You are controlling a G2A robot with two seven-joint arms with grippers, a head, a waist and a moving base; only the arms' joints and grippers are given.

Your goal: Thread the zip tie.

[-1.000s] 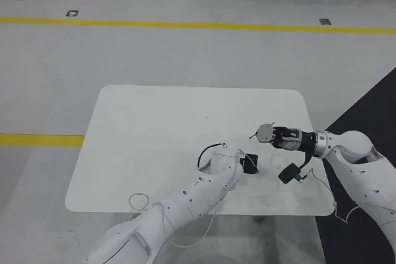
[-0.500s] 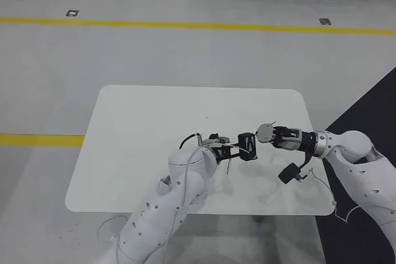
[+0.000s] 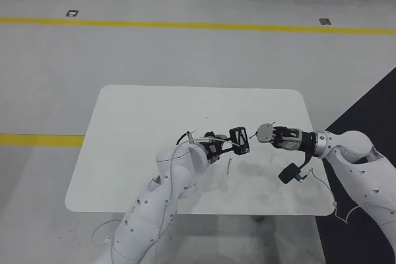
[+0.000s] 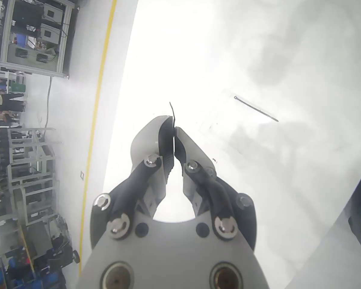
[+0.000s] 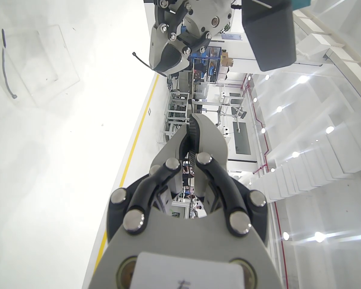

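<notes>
**Left jaws pinch a thin black plastic zip tie (image 4: 172, 112), which looks light, springy and slick.**
Top view: the left gripper (image 3: 241, 141) is well short of the right gripper (image 3: 263, 134), over the white bench (image 3: 138, 132). A thin dark strip (image 3: 253, 136) pokes from the right jaws, and a second black zip tie (image 3: 229, 165) lies near the left jaws. Left wrist view: the jaws are pressed together on the tie, its pointed tail just beyond them. Right wrist view: the right jaws are pressed together, and the tie's head sticks out beside the left jaws. It is best gripped near the free end, or it will likely flex off aim.

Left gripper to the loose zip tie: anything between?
No. In the left wrist view, bare table lies between the left gripper, shut on a second zip tie, and the loose zip tie.
</notes>
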